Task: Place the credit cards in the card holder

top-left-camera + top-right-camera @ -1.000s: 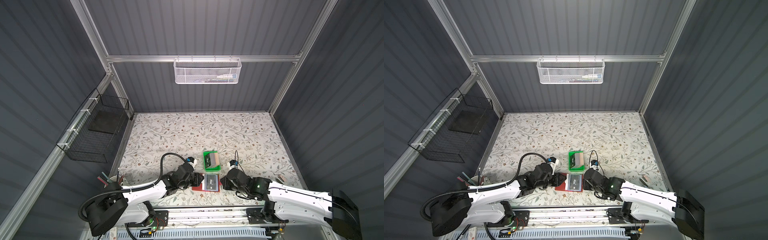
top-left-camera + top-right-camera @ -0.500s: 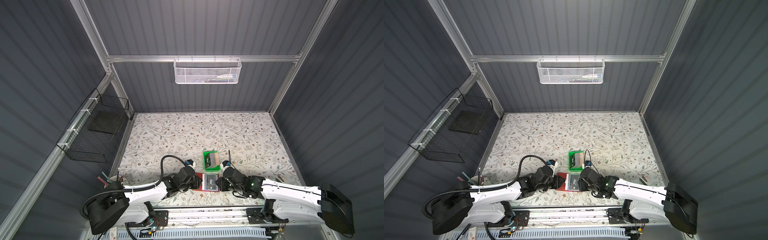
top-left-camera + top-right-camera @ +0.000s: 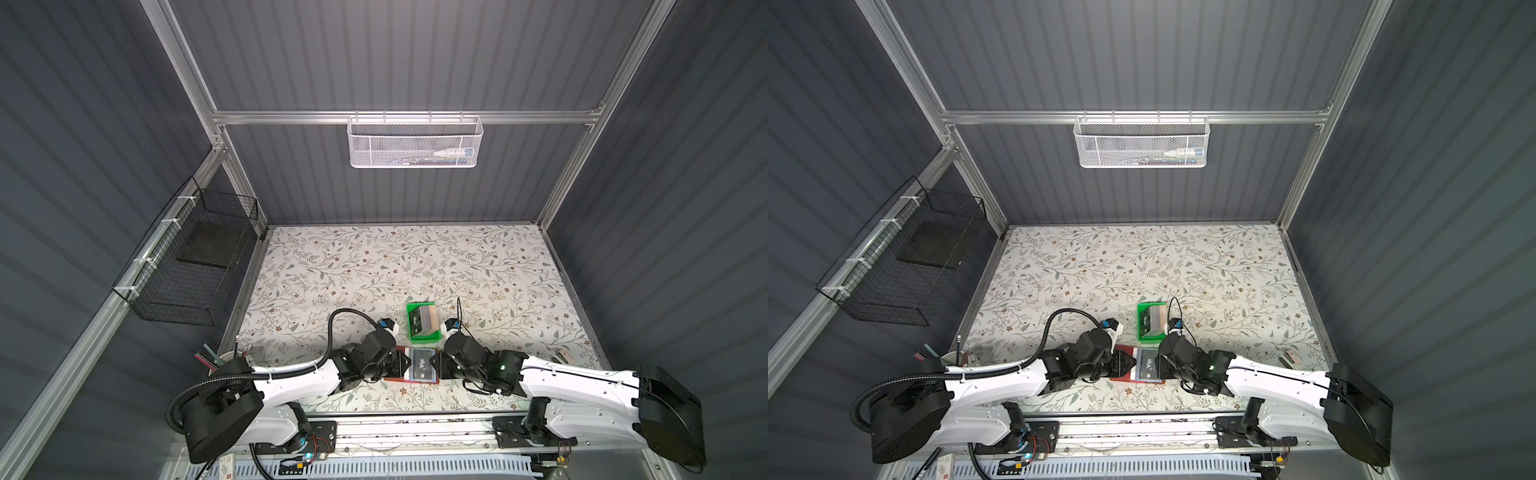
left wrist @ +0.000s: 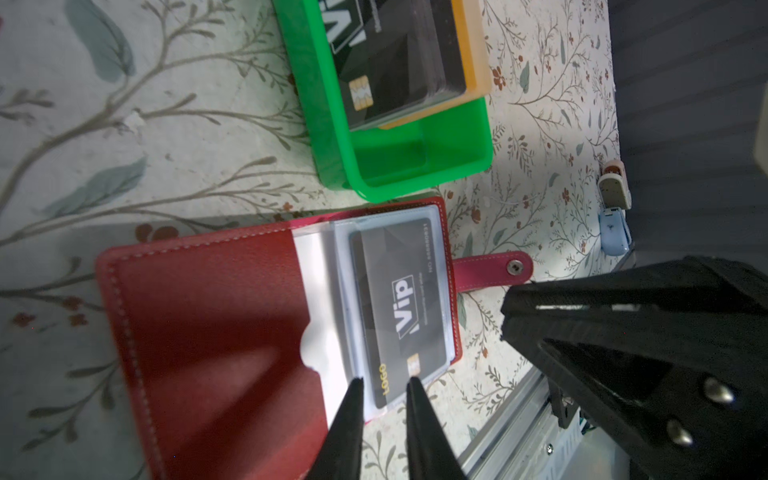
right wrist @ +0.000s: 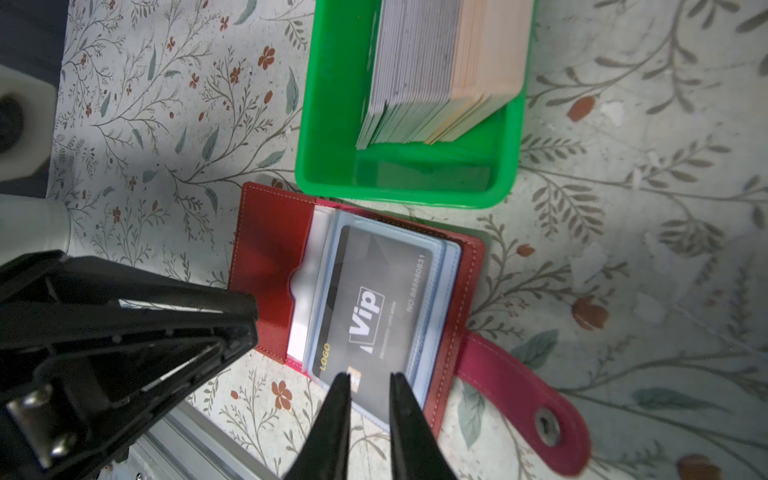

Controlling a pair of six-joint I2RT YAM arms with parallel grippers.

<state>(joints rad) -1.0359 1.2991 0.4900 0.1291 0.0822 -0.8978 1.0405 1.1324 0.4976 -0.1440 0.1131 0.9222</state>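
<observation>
Left gripper (image 4: 386,384) and right gripper (image 5: 370,379), both narrowly parted, tips over Vip card (image 4: 399,299) sleeved in open card holder (image 4: 208,316)

Top views crisp: table (image 3: 374,266) bright, walls (image 3: 415,62) dim. Wrist views softer, bit hazy; big shadow across card holder (image 4: 199,316), white glare on sleeve (image 4: 316,291), credit cards (image 4: 395,62) in green tray (image 4: 415,174) blurry.

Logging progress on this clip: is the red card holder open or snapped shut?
Open. The card holder lies spread flat, snap tab unfastened, a black Vip card visible inside.
</observation>
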